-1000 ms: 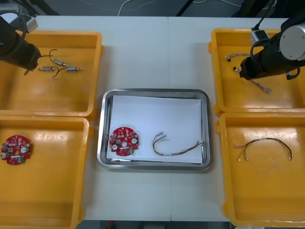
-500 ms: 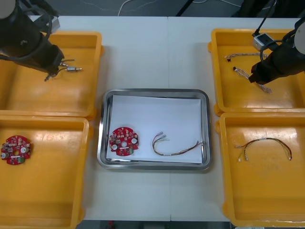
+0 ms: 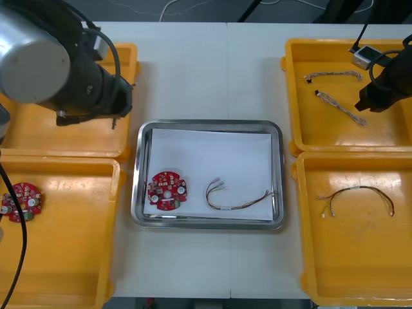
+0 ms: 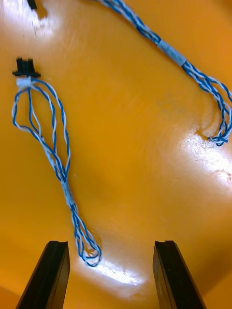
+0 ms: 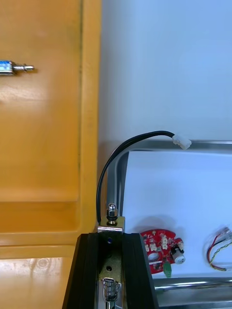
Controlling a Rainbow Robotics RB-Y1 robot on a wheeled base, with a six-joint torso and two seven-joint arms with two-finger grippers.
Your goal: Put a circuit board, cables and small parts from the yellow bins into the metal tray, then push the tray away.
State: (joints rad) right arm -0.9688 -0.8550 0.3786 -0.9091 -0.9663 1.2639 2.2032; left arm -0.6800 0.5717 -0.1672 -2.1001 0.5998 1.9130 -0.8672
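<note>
My left gripper (image 5: 112, 256) is shut on a small metal part (image 5: 111, 218) whose black cable (image 5: 112, 166) ends in a white plug. It hangs over the gap between the upper left yellow bin (image 5: 43, 145) and the metal tray (image 5: 159, 144). In the front view this gripper (image 3: 113, 118) sits under the big left arm. In the tray (image 3: 209, 124) lie a red circuit board (image 3: 167, 190) and a red and yellow cable (image 3: 237, 198). My right gripper (image 4: 111, 275) is open above a twisted blue and white cable (image 4: 52, 149) in the upper right bin (image 3: 302, 138).
A second twisted cable (image 4: 169, 48) lies farther off in that bin. Another small metal part (image 5: 12, 67) stays in the upper left bin. The lower left bin holds a circuit board (image 3: 20, 201), and a dark cable (image 3: 357, 192) lies in the lower right bin.
The left arm has swung from the upper left bin toward the tray, carrying the small part. The right gripper has drifted right within its bin.
</note>
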